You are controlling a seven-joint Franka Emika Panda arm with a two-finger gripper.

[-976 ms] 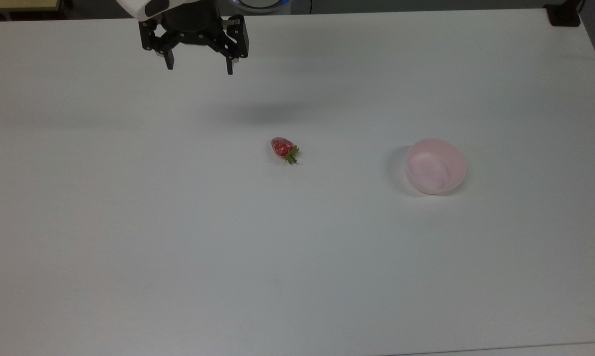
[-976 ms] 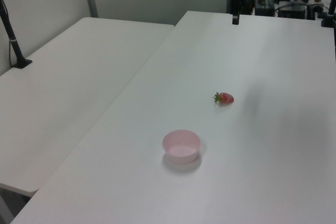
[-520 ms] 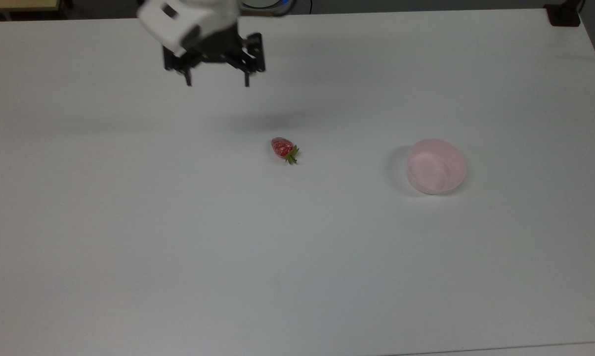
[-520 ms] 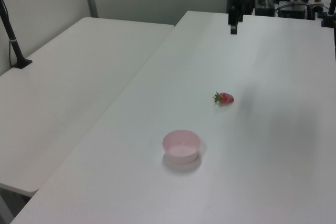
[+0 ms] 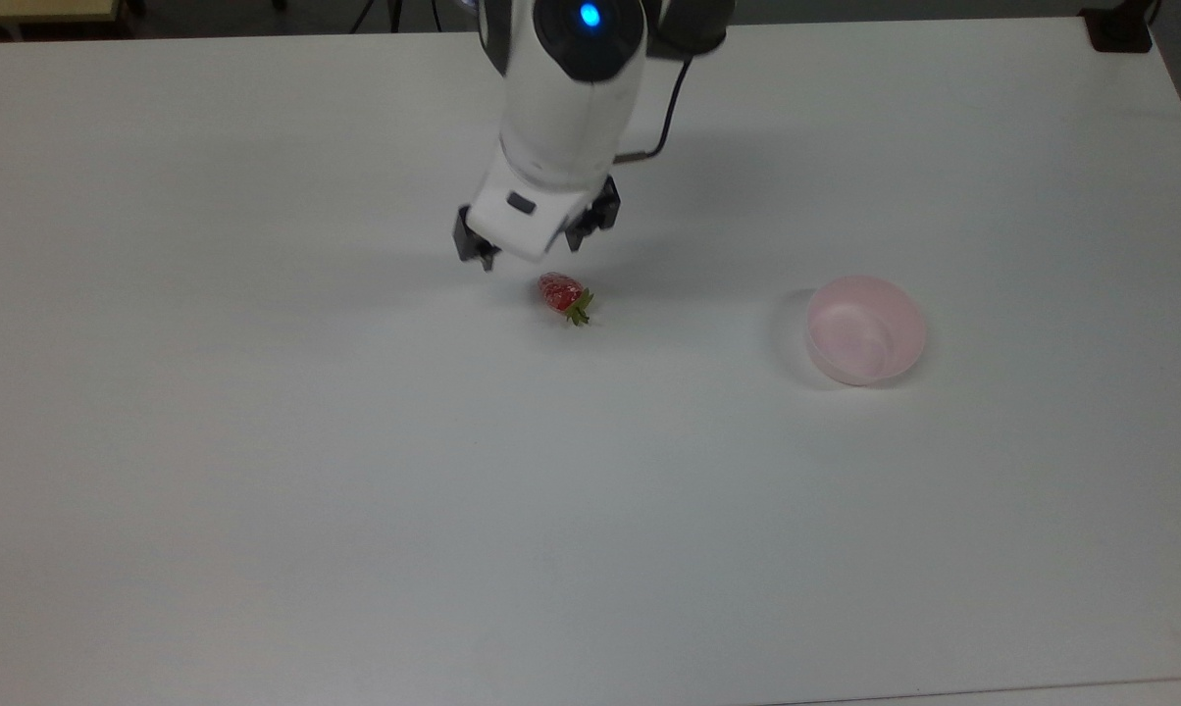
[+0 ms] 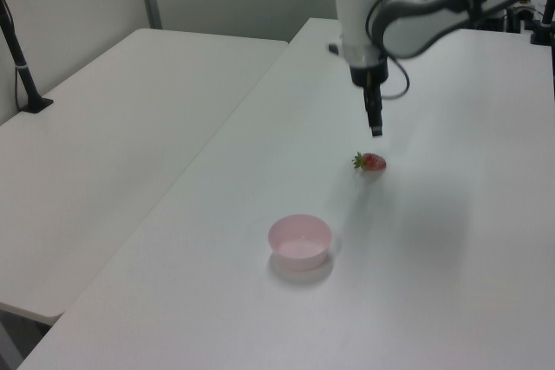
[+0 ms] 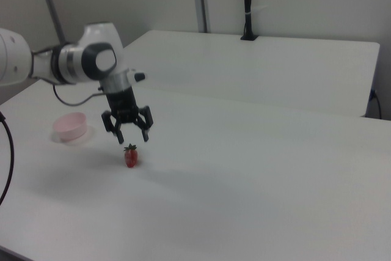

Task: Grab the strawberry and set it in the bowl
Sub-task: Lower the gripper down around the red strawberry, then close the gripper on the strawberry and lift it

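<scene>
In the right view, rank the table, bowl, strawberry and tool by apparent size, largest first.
1. table
2. tool, though it hangs above the table, so nearness may inflate it
3. bowl, much smaller than the tool in look
4. strawberry

Counter (image 5: 257,490): strawberry (image 5: 562,294) mid-surface; bowl (image 5: 865,329) well apart toward the top view's right; gripper (image 7: 132,137) above strawberry.

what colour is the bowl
Pale translucent pink; the bowl shows best in the top view.
</scene>
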